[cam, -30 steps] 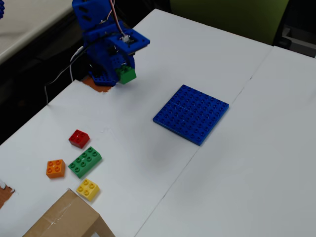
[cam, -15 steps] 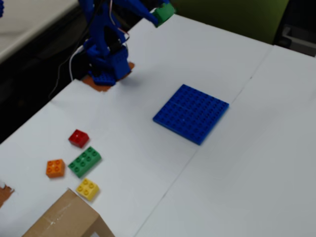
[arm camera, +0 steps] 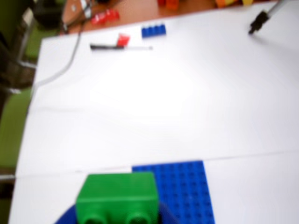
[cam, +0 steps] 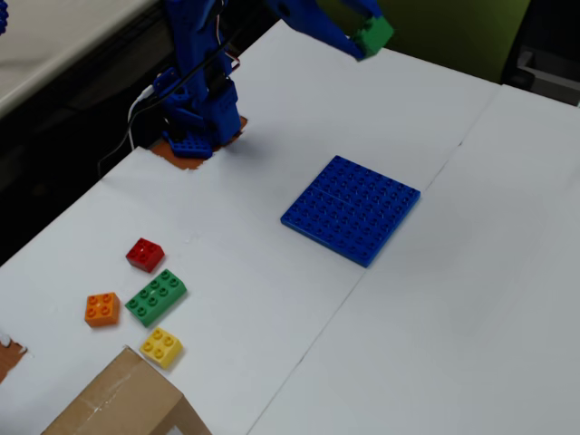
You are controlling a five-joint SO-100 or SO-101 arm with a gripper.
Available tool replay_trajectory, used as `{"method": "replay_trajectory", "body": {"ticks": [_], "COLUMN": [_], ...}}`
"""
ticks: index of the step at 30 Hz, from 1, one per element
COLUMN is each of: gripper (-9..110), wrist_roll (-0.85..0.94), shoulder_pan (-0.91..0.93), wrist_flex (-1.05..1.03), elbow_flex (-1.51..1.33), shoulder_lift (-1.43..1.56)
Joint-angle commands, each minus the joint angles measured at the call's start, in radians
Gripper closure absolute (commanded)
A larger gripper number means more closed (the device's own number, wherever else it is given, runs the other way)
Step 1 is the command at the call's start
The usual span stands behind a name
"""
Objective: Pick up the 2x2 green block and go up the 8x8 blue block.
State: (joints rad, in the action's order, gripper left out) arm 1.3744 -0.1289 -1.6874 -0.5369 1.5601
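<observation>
claw (cam: 367,38) pinching studded 2x2 green block (cam: 373,34) | apparently above flat 8x8 blue block (cam: 352,208)

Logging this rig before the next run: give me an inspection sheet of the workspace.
Surface: white table, seams between its sheets.
Job's things: 2x2 green block held aloft; 8x8 blue block flat, bare.
Clutter: red brick, orange brick, longer green brick, yellow brick, cardboard box at the near edge.
Grippers: gripper shut on the green block.
Cables: white cable beside the arm base.
Surroundings: green wall behind.
</observation>
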Motion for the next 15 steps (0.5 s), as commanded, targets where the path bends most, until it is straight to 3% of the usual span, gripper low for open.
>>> {"method": "replay_trajectory", "body": {"ticks": [1, 15], "gripper": [101, 101], "wrist_roll": [0.080, 0.161], "shoulder_pan": [0.040, 0.074], "wrist_flex": [-0.080, -0.143], "elbow_flex": [0.040, 0.018], "shoulder_lift": [-0.069, -0.256]}}
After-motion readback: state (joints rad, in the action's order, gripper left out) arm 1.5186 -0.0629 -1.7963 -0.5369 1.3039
